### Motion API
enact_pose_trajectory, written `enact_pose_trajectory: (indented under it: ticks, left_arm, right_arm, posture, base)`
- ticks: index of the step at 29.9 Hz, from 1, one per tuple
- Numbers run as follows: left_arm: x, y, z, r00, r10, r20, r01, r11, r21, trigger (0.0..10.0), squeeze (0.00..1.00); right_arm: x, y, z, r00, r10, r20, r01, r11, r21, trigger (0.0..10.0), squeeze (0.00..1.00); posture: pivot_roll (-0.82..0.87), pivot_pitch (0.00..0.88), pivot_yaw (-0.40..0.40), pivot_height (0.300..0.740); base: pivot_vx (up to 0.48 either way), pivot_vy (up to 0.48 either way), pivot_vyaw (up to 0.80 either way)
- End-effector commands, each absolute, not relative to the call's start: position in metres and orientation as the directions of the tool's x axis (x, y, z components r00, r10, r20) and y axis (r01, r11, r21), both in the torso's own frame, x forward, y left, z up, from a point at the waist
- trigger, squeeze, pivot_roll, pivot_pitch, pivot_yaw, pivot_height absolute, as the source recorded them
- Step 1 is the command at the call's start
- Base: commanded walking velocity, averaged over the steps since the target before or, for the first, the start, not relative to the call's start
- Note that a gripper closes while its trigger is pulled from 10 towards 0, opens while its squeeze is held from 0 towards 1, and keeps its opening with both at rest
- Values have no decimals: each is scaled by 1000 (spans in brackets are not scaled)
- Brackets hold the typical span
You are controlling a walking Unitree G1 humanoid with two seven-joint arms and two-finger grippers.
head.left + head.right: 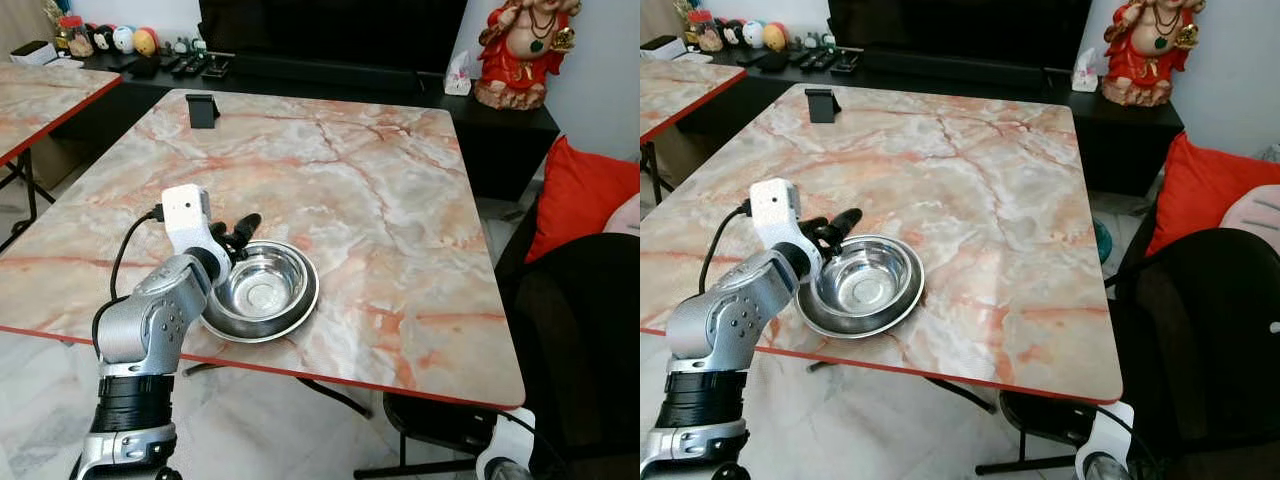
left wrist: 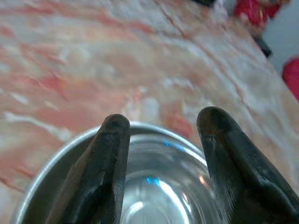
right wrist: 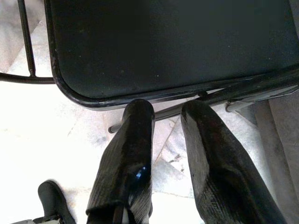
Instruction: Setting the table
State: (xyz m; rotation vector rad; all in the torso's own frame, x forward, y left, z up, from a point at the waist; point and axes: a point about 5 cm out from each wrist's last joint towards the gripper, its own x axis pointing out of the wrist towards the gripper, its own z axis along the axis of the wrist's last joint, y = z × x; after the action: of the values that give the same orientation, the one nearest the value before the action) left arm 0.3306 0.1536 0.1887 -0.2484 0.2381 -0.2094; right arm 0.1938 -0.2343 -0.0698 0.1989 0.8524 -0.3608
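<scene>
Left eye view puts the left gripper (image 1: pixel 238 234) at the near left corner of the marble table (image 1: pixel 400 180), its black fingers parted and poised over the left rim of the steel bowl (image 1: pixel 262 290). The bowl sits flat on the tabletop close to the near red edge, lying just ahead of and below the jaws; being round, it has no long axis to line up with. In the left wrist view the fingers (image 2: pixel 100 172) are still above the bowl, both tips at or beyond its far rim, the hollow showing between, with nothing pinched between them. I judge the coming move turns on that height: the rim is still below the jaws, so closing now would not catch it. The tips do not touch the metal yet. Further right, the right gripper (image 3: pixel 166 140) hangs idle, fingers slightly apart and empty, near a black chair (image 3: pixel 173 46), well apart from the bowl, so the left arm is the nearer one.
</scene>
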Motion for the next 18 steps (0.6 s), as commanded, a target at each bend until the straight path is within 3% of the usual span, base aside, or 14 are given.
enact_pose_trajectory:
  ticks: [1, 18]
  left_arm:
    - [330, 149, 193, 938, -264, -222, 210, 948, -240, 10000, 0]
    - [323, 164, 179, 863, -217, -456, 150, 972, -180, 10000, 0]
  right_arm:
    - [197, -237, -68, 606, -232, -761, 386, 922, 27, 10000, 0]
    - [196, -236, -69, 599, -211, -772, 376, 926, 39, 10000, 0]
  posture:
    - [45, 0, -36, 740]
    - [57, 0, -37, 740]
  base:
    - [0, 0, 0]
    - [0, 0, 0]
